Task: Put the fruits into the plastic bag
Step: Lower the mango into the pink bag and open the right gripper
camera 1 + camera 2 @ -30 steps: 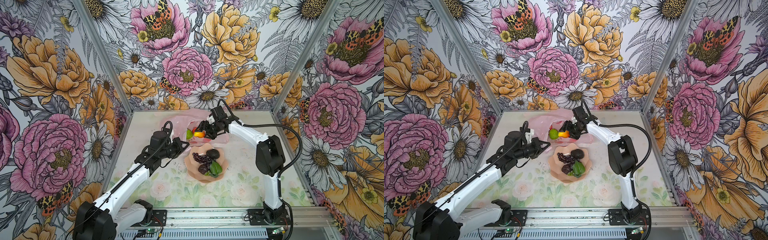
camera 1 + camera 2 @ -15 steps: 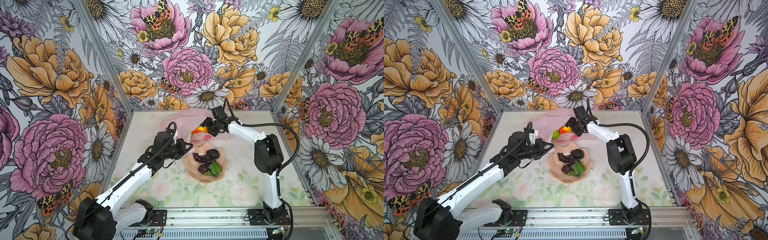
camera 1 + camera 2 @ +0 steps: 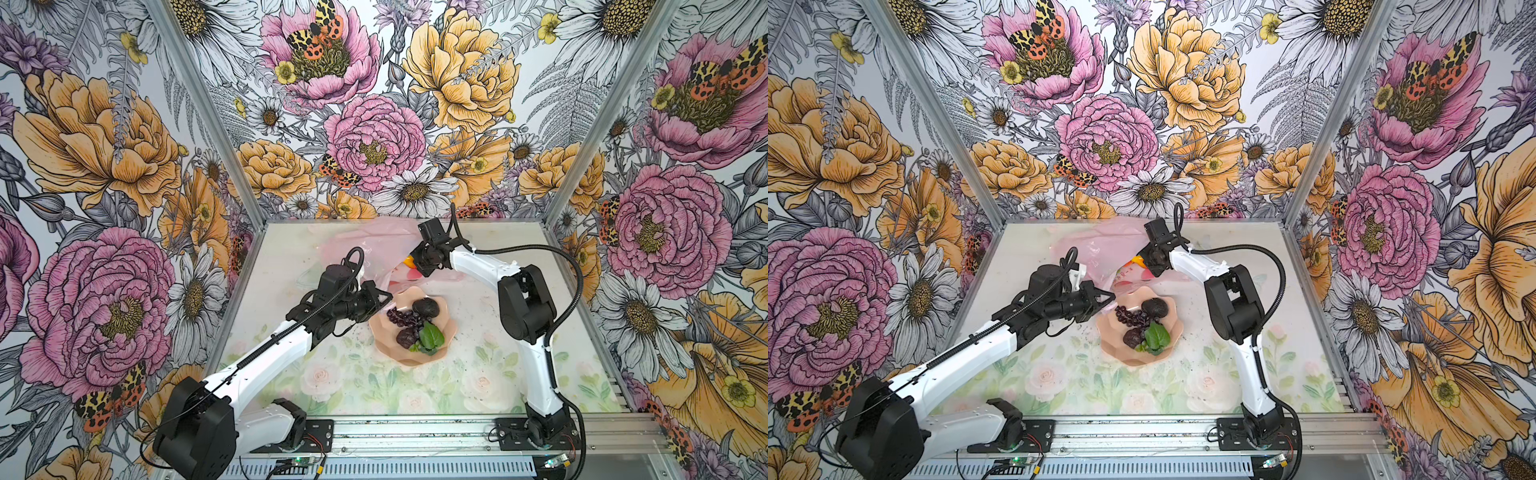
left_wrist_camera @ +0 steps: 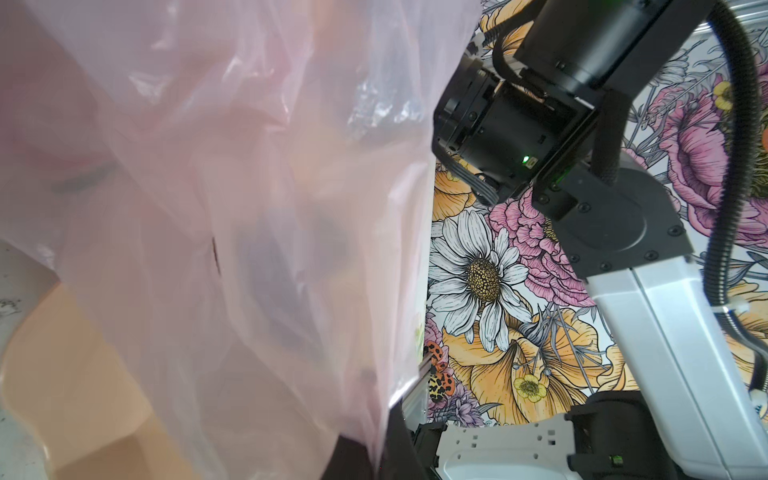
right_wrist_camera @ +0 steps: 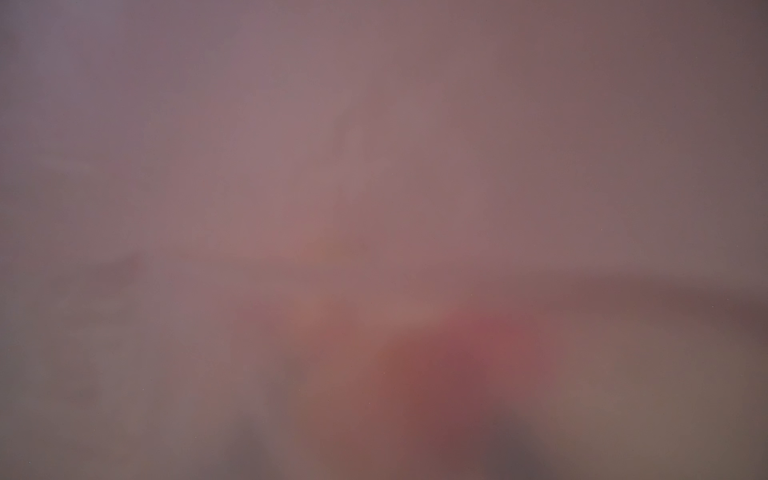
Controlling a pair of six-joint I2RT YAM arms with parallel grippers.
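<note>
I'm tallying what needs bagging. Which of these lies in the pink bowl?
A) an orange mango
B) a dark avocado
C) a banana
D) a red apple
B: the avocado lies in the bowl next to the grapes; no apple, banana or mango is there.

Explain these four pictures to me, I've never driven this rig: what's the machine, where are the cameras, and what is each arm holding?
Two white tabletop arms, left and right, each ending in a pincer. The two wide pictures come from one overhead camera head; the close-ups from a camera on each wrist. The left pincer is shut, pinching the plastic bag by its edge. The right pincer reaches into the bag, gripping an orange-yellow mango; its camera sees only pink blur. On the table, a peach bowl holds purple grapes and a dark avocado.
</note>
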